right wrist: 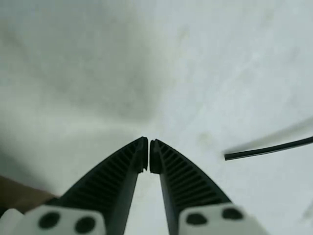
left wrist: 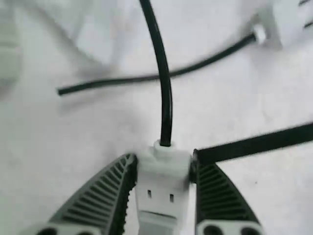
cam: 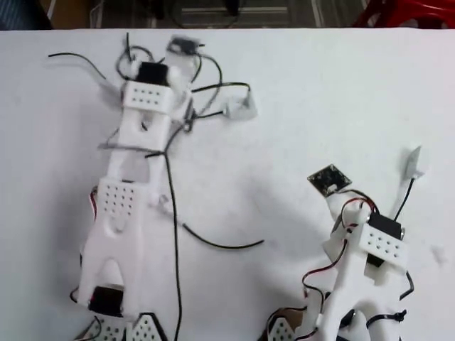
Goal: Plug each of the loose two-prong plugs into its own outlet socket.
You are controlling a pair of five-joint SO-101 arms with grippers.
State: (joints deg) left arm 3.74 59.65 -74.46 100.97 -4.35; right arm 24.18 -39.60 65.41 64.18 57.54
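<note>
Over the white desk, left pincer: grasping a white rectangular plastic connector on a thin black cord.
Right pincer: clenched, empty, tips touching.

- The counter is seen as a white, matt, faintly grainy surface.
- The fingers of the left gripper are made of dark grey, ribbed, matt plastic; the right gripper is finished alike.
- The plug is moulded in smooth white plastic.
- Its cable is sheathed in smooth, slightly glossy black.
- The arm shells are formed in matt white plastic.
</note>
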